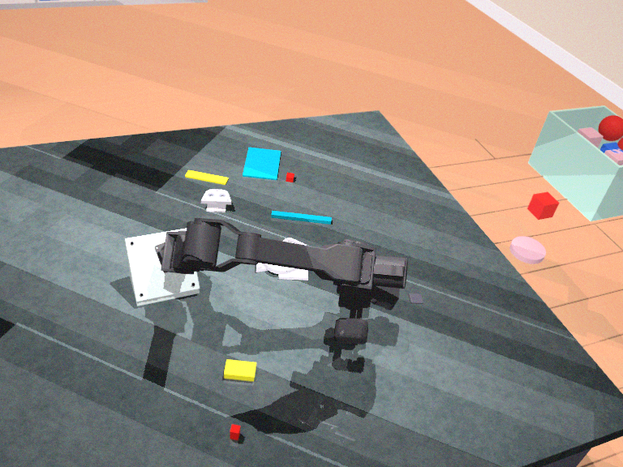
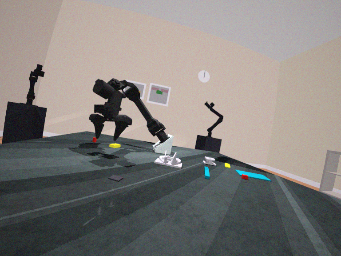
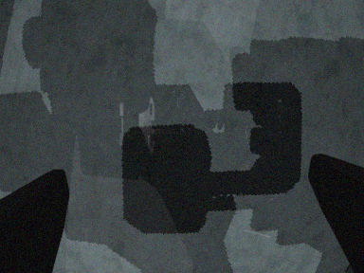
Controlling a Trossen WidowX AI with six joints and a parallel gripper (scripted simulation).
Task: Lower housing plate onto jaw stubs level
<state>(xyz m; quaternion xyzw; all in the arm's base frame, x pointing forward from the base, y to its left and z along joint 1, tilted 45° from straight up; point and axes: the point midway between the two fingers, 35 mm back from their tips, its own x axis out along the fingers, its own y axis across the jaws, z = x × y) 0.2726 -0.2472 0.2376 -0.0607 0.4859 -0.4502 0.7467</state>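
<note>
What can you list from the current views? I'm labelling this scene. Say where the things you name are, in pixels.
White jaw assembly (image 2: 168, 164): one, beside the arm base
White housing piece (image 1: 216, 197) (image 2: 209, 159): one, near the yellow strip
Yellow strip (image 1: 206, 177) (image 2: 227, 165): one
Cyan square plate (image 1: 262, 163) (image 2: 254, 175): one
Cyan bar (image 1: 301, 217) (image 2: 207, 172): one
Small cubes: two, red, table
Yellow block (image 1: 239, 370) (image 2: 114, 145): one
Dark tile (image 1: 415, 298) (image 2: 115, 178): one
Floor items: red cube, pink disc, pale-green bin
Background: two black arms, two pictures, clock, grey shelf
Gripper (image 2: 105, 139) (image 3: 192, 174): one, black, open
</note>
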